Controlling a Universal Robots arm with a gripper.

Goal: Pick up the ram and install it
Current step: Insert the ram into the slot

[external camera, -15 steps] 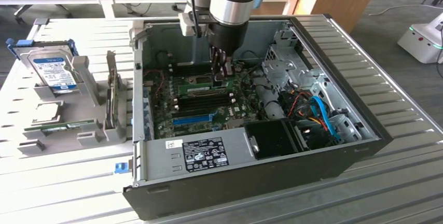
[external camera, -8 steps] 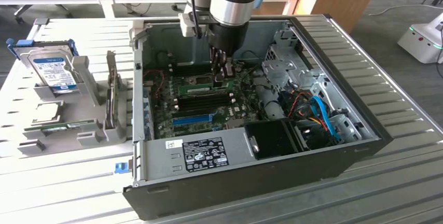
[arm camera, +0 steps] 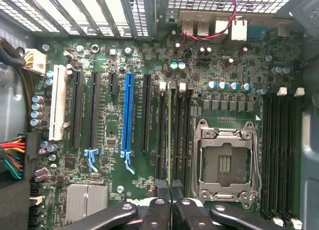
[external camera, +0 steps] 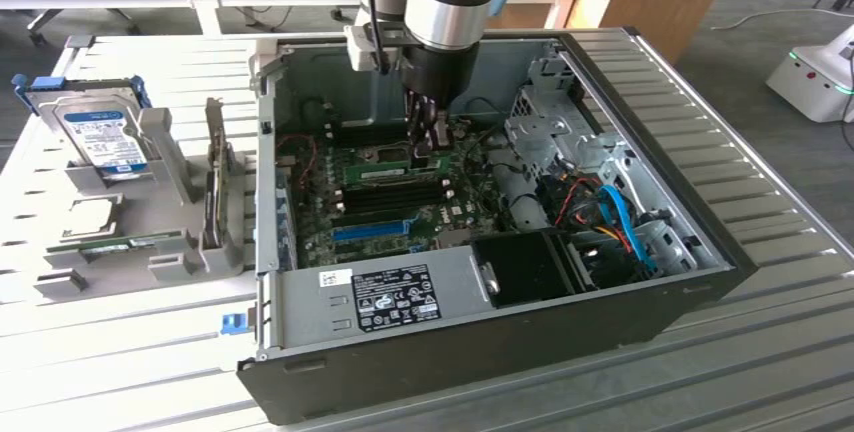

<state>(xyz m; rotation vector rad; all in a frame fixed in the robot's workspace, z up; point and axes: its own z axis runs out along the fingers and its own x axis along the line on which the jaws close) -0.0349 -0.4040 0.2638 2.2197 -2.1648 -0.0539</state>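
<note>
The ram (arm camera: pixel 170 135) shows edge-on as a thin green line, standing along one of the black memory slots (arm camera: pixel 162 135) beside the empty CPU socket (arm camera: pixel 227 163). My gripper (arm camera: pixel 171 192) is shut on the stick's near end, with its black fingers (arm camera: pixel 160 190) pressed together around it. I cannot tell whether the ram sits fully in the slot. In the exterior view the gripper (external camera: pixel 427 152) reaches straight down into the open computer case onto the motherboard (external camera: pixel 400 207).
A long blue slot (arm camera: pixel 128 115) and black card slots lie beside the memory slots. Another bank of memory slots (arm camera: pixel 281 150) lies past the socket. Outside the case (external camera: pixel 641 302), a grey tray (external camera: pixel 200 252) carries a hard drive (external camera: pixel 110 137) and a second green stick (external camera: pixel 131 244).
</note>
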